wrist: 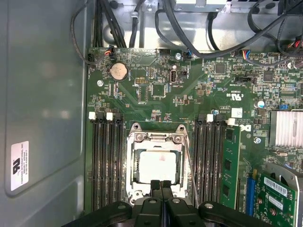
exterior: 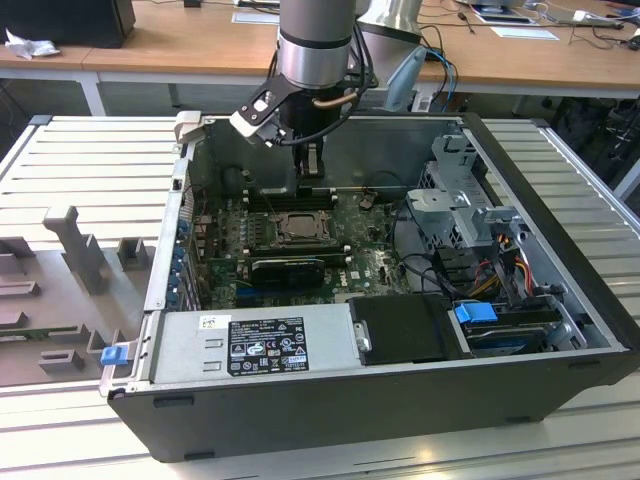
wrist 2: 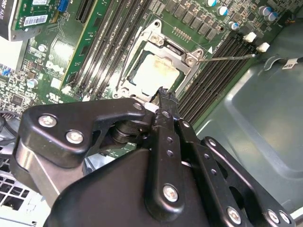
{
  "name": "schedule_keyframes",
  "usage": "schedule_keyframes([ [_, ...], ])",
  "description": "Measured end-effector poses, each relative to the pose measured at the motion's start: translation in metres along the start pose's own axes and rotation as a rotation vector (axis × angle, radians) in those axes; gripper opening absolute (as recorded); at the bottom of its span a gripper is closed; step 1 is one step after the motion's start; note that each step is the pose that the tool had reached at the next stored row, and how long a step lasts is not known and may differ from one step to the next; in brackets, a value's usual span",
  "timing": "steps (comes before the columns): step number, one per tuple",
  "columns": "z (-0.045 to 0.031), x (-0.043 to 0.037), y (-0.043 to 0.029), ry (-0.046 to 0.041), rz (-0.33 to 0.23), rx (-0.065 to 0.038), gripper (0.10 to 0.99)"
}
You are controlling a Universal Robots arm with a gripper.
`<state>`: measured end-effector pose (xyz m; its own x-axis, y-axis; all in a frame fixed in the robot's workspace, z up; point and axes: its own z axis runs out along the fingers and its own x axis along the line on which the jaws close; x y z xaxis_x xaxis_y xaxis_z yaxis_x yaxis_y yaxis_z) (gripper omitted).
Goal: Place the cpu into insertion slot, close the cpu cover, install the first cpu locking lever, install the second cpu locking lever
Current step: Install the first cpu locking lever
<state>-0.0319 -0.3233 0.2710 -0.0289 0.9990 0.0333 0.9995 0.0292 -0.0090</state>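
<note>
cpu (wrist: 158, 168): seated in the socket, mid-board on the motherboard (wrist: 142, 106); you see it through the window.
cpu cover (wrist: 156, 138): folded down flat, retaining it.
gripper (wrist: 161, 185): jaws closed together, empty, tips in the air above the cover.

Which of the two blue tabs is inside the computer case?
The blue tab on the exterior view's right, sitting within the case walls. The other blue tab sticks out from the case's outer corner on the exterior view's left.
</note>
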Motion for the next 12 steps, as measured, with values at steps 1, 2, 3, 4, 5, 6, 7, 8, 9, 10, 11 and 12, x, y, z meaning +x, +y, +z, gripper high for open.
schedule_keyframes([
  [1,0.0,0.0,0.0,0.0001,0.0,0.0,0.106],
  [2,-0.0002,0.0,0.0,0.0,0.0,0.0,0.106],
  [3,-0.0002,0.0,0.0,0.0001,0.0,0.0,0.106],
  [4,-0.0004,0.0,0.0,0.0002,0.0,0.0,0.106],
  [5,-0.0005,0.0,0.0,0.0003,0.0,0.0,0.106],
  [6,-0.0005,0.0,0.0,0.0003,0.0,0.0,0.106],
  [7,-0.0005,0.0,0.0,0.0004,0.0,0.0,0.106],
  [8,-0.0006,0.0,0.0,0.0003,0.0,0.0,0.106],
  [9,-0.0007,0.0,0.0,0.0004,0.0,0.0,0.106],
  [10,-0.0008,0.0,0.0,0.0003,0.0,0.0,0.106],
  [11,-0.0013,0.0,0.0,0.0002,0.0,0.0,0.106],
  [12,-0.0017,0.0,0.0,0.0,0.0,0.0,0.106],
])
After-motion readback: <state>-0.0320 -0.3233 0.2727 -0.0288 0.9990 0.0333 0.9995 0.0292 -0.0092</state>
